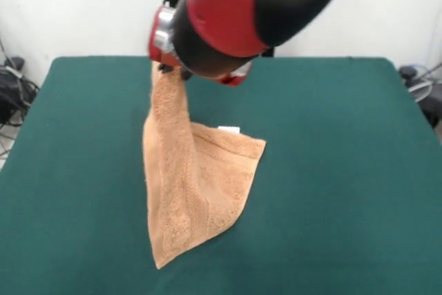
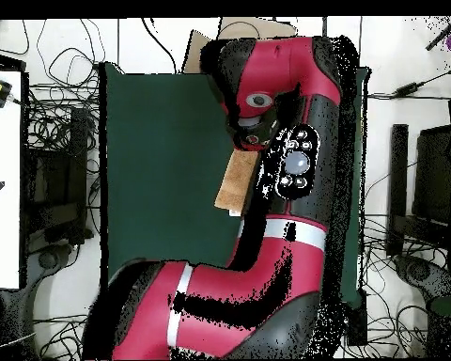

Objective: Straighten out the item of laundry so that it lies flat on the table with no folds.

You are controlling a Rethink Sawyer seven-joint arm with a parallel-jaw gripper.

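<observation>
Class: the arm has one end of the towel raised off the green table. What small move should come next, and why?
Probably draw the end effector away from the towel's resting end, then lower it. The towel hangs from its lifted corner with its lower part draped in folds on the table; pulling it taut should smooth those before release.

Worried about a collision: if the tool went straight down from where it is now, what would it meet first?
Probably the towel itself: it hangs from the tool and drapes onto the green table right beneath. Depth is unclear, since the arm hides the tool.
</observation>
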